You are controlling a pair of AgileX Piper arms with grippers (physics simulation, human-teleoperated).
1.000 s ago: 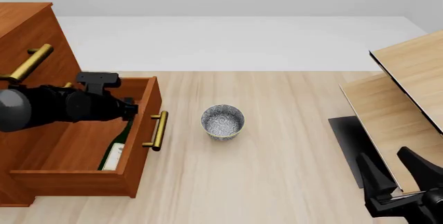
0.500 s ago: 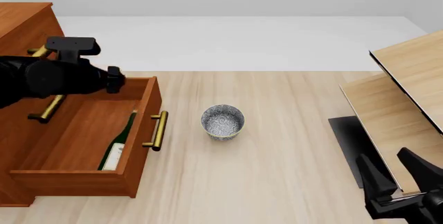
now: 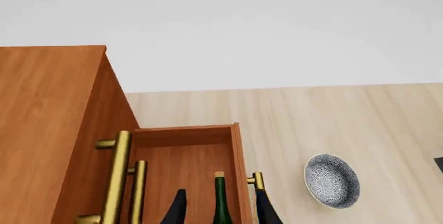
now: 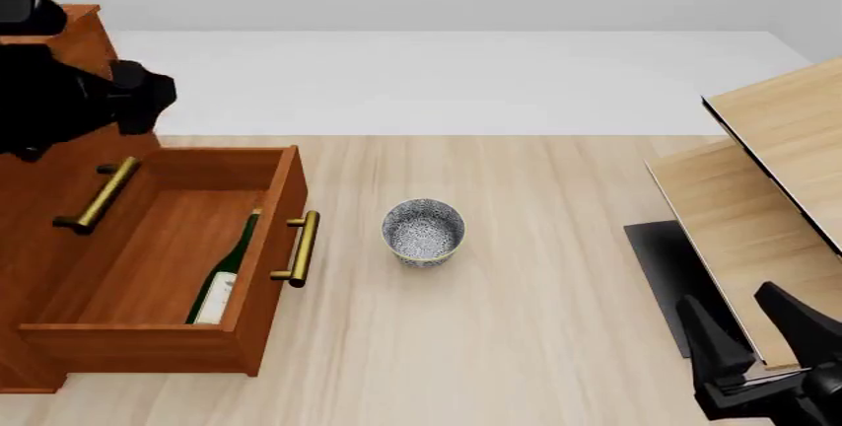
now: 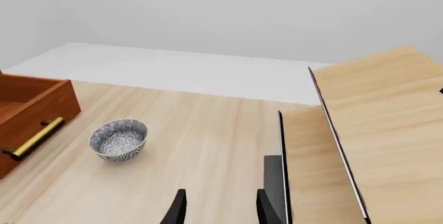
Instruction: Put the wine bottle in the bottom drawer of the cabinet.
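The wine bottle (image 4: 224, 273) lies inside the open bottom drawer (image 4: 158, 332) of the cabinet (image 4: 34, 248), neck toward the back, next to the drawer's front wall. It also shows in the left wrist view (image 3: 221, 198), between my fingertips but far below them. My left gripper (image 4: 148, 93) is open and empty, raised above and behind the drawer, near the cabinet's top. My right gripper (image 4: 750, 332) is open and empty at the table's front right, far from the cabinet.
A speckled grey-white bowl (image 4: 423, 232) stands on the table just right of the drawer's brass handle (image 4: 300, 247). Pale light-wood furniture with black edges (image 4: 776, 150) and a black mat (image 4: 665, 268) are at the right, beside my right gripper.
My left arm has risen and drawn back to the left, away from the drawer. The bottle stays lying in the drawer. The right arm has not moved.
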